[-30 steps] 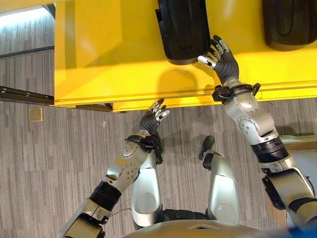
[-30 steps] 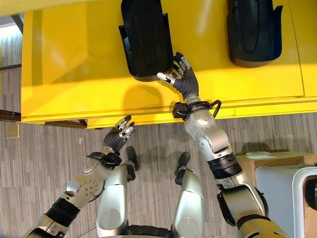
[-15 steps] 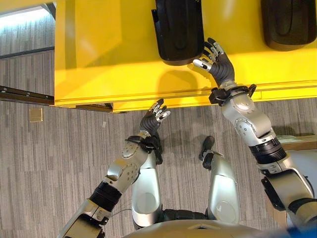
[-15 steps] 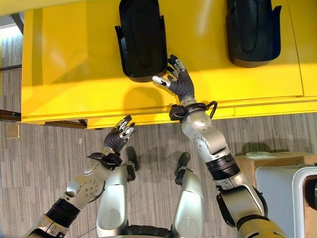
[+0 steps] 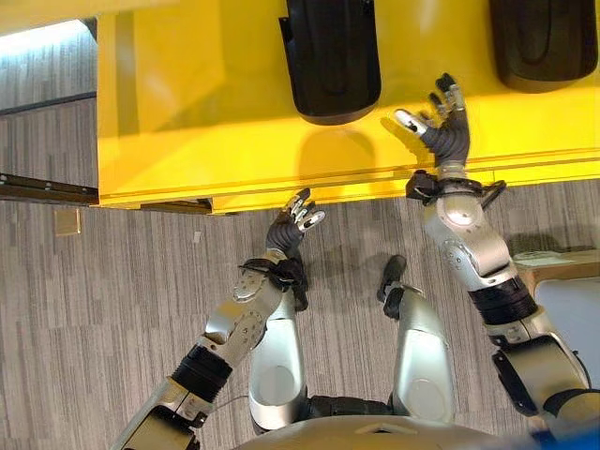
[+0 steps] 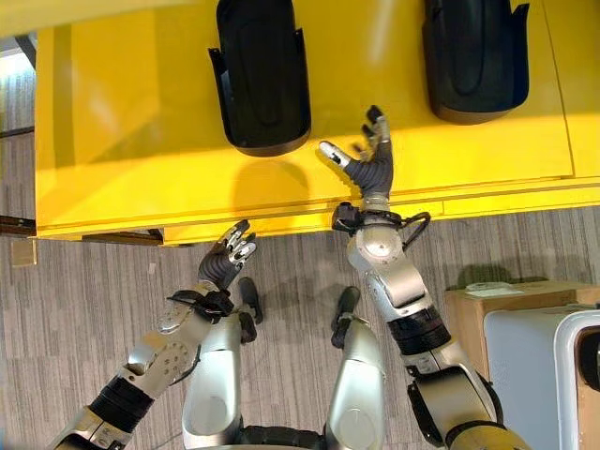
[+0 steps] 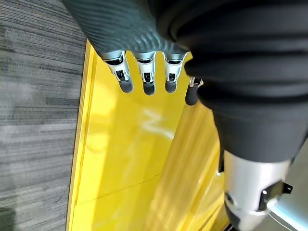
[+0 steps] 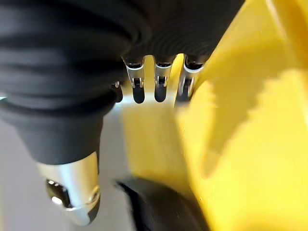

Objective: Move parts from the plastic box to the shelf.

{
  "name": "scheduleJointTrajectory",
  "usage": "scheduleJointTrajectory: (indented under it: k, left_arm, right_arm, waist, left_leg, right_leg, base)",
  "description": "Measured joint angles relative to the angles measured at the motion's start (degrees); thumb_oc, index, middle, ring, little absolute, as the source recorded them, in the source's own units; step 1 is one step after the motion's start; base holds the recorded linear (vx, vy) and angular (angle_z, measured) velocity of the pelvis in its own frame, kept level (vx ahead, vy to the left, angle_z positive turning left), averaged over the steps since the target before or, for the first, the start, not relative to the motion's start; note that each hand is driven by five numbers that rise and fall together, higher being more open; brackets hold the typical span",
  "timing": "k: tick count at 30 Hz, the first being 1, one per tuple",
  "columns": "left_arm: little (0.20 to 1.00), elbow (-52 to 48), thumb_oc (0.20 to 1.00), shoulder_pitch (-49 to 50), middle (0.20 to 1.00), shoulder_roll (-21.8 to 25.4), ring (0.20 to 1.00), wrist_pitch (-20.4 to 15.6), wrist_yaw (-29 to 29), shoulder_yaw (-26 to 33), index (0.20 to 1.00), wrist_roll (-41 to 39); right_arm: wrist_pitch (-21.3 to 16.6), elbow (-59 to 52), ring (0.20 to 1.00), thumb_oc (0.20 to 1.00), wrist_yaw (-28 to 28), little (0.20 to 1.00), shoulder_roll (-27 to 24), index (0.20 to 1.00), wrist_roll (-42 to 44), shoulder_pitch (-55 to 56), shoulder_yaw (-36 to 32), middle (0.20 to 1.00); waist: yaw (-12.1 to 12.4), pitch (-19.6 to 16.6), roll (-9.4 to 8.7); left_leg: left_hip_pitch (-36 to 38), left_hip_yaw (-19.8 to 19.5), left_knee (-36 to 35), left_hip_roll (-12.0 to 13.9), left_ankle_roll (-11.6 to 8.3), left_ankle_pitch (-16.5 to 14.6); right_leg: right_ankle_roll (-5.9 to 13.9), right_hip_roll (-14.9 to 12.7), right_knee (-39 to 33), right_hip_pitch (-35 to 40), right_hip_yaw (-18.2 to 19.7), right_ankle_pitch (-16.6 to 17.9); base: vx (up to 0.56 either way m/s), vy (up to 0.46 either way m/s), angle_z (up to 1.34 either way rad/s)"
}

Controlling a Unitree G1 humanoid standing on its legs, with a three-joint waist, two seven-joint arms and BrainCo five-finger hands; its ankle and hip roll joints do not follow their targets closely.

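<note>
Two black moulded parts lie on the yellow shelf (image 5: 187,112): one part (image 5: 330,56) near the middle, another part (image 5: 544,42) at the far right. My right hand (image 5: 442,131) is raised over the shelf's front, just right of the middle part and apart from it, fingers spread and holding nothing. In the right wrist view its straight fingers (image 8: 159,84) point along the yellow surface, with the part's dark edge (image 8: 163,207) below. My left hand (image 5: 292,225) hovers open in front of the shelf edge, empty; its fingers (image 7: 144,72) face the yellow panel.
Grey carpet floor lies in front of the shelf. A cardboard box (image 6: 487,305) and a white container (image 6: 553,366) stand at the right. A dark rail (image 5: 47,186) runs along the floor at the left.
My right hand has left the middle part's corner and drawn back to the right. The part still sits on the shelf. The left hand has stayed put.
</note>
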Motion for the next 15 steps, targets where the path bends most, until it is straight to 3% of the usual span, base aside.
scheduleJointTrajectory:
  k: [3,7,11,15]
  left_arm:
    - [1.0,-0.1,1.0,0.8,1.0,-0.7,1.0,-0.3,0.2,-0.3,1.0,0.0]
    - [1.0,-0.1,1.0,1.2,1.0,-0.6,1.0,-1.6,0.3,-0.2,1.0,0.0]
    - [1.0,-0.2,1.0,3.4,1.0,-0.6,1.0,-1.5,-0.5,0.7,1.0,0.0]
    - [1.0,-2.2,1.0,8.3,1.0,1.5,1.0,-0.2,-5.0,6.0,1.0,0.0]
  right_arm:
    - [-2.8,-3.9,1.0,1.0,-1.6,1.0,0.0,1.0,-6.4,0.1,-1.7,1.0]
    - [-5.3,-9.8,1.0,1.0,0.6,1.0,0.0,1.0,-16.7,2.1,-0.8,1.0]
    - [-5.3,-10.4,1.0,1.0,9.3,1.0,-2.6,1.0,-21.2,7.1,1.9,1.0]
    - [-5.3,-13.7,1.0,1.0,22.8,1.0,-13.7,1.0,-24.7,17.4,3.4,1.0]
  waist:
    - [-0.9,0.1,0.24]
    - [-1.0,0.2,0.68]
    - [-1.1,0.2,0.86]
    - [-1.0,0.2,0.97]
  left_leg:
    - [0.6,0.4,-0.1,-0.1,0.03,-0.1]
    - [2.5,1.4,-1.1,-0.2,-0.09,0.0]
    - [6.0,1.5,-4.3,-0.8,-0.41,1.1]
    - [9.4,1.4,-7.2,-0.9,-0.79,2.0]
  right_leg:
    - [0.01,0.0,0.3,0.0,0.6,0.0]
    - [0.01,0.1,-0.1,1.0,1.3,0.1]
    - [0.27,0.4,-2.4,4.0,1.3,0.6]
    - [0.42,1.0,-4.6,8.0,0.0,0.8]
  base:
    - [0.0,0.068,-0.11]
    - [0.0,0.026,-0.06]
    - [-0.02,-0.022,-0.01]
    - [0.0,-0.074,0.06]
